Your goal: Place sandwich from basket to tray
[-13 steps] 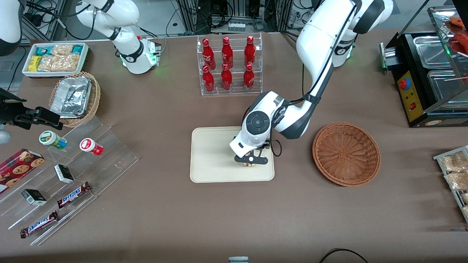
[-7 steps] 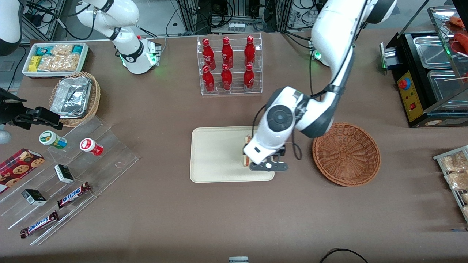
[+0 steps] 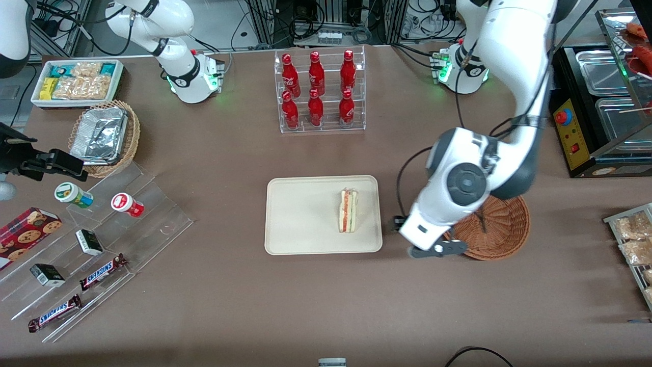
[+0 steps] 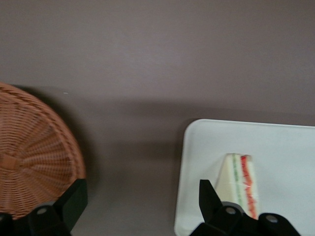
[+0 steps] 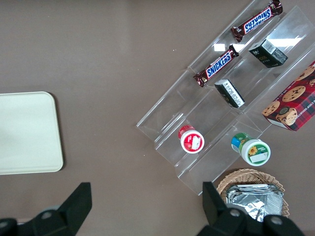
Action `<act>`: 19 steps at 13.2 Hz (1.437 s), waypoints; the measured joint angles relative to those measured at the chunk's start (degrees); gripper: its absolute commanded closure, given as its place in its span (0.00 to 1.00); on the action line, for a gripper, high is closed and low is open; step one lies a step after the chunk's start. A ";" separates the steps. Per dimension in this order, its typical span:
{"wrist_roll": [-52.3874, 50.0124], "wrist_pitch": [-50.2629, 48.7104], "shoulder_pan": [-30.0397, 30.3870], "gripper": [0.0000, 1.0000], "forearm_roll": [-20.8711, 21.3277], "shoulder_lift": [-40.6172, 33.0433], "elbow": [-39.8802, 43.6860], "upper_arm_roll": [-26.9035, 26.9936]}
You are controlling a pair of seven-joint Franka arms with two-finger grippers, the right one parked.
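The sandwich (image 3: 348, 210), a white wedge with red and green filling, lies on the cream tray (image 3: 300, 214) near the tray's edge toward the working arm. It also shows in the left wrist view as the sandwich (image 4: 239, 184) on the tray (image 4: 280, 142). My gripper (image 3: 437, 250) hangs over bare table between the tray and the reddish-brown basket (image 3: 501, 229). The gripper (image 4: 142, 201) is open with nothing between its fingers. The basket (image 4: 29, 157) holds nothing that I can see, and the arm covers part of it in the front view.
A clear rack of red bottles (image 3: 319, 92) stands farther from the camera than the tray. Toward the parked arm's end are a stepped acrylic shelf of snacks (image 3: 102, 239), a tan basket with foil trays (image 3: 104, 135) and a white snack bin (image 3: 76, 81). A black warmer (image 3: 601, 102) stands at the working arm's end.
The gripper has let go of the sandwich, opened, and swung off the tray toward the basket. The sandwich stays lying on the tray.
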 measured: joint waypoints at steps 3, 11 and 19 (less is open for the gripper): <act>4.02 -4.53 5.30 0.00 -0.04 -2.75 0.11 0.06; 8.53 -21.34 12.95 0.00 -0.03 -14.72 0.38 0.08; 12.18 -30.24 14.42 0.00 1.98 -23.93 0.31 4.07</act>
